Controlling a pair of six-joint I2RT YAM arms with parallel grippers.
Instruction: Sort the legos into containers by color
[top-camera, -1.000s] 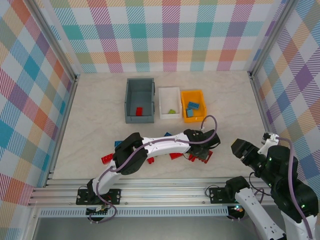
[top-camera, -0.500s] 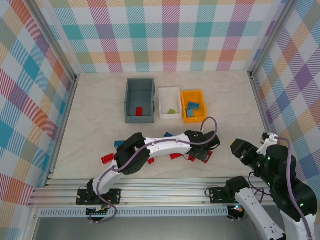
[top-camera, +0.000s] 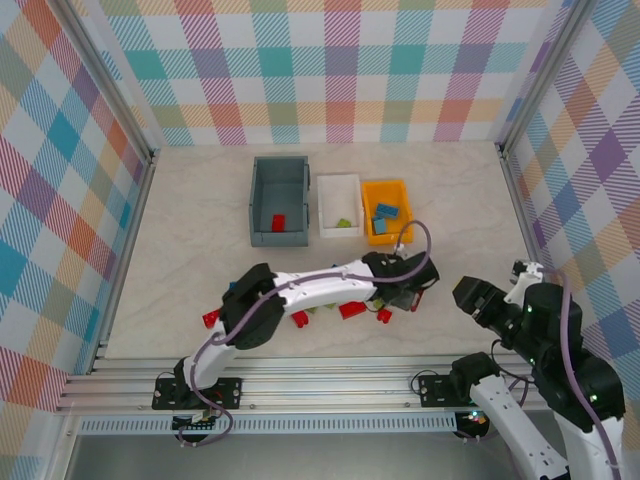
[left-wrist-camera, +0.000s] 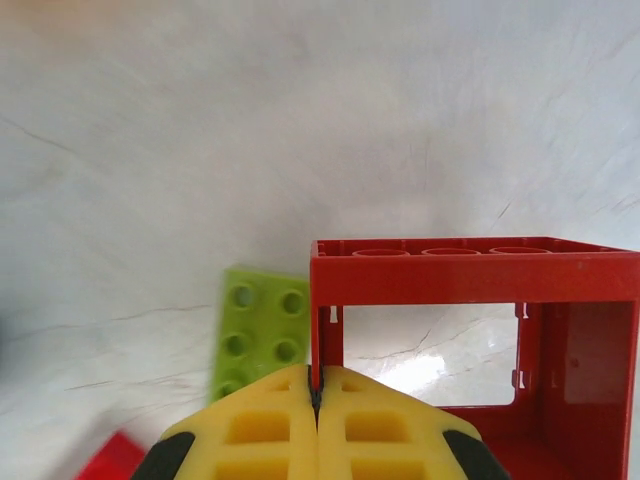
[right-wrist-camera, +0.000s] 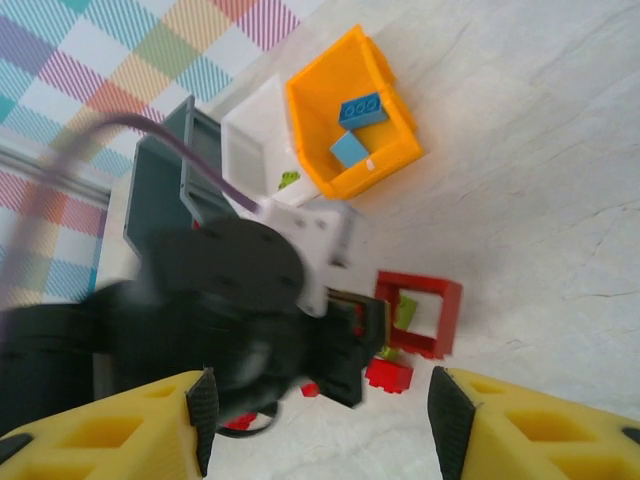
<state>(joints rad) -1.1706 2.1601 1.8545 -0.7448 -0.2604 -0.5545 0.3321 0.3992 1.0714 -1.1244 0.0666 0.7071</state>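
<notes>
Left end effector (left-wrist-camera: 317, 400) pinches red frame (left-wrist-camera: 470, 272) over marbled tabletop (left-wrist-camera: 300, 120).

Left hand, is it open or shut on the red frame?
Shut on the red frame: the left hand has its yellow fingertips together, the frame's left wall pinched between them.

Pale marbled tabletop (top-camera: 180, 240), faintly veined and slightly glossy. Pastel plaid walls (top-camera: 330, 70) on three sides, met at the back corners by silver posts (top-camera: 105, 80). Slotted aluminium rails (top-camera: 330, 385) along the near edge.
</notes>
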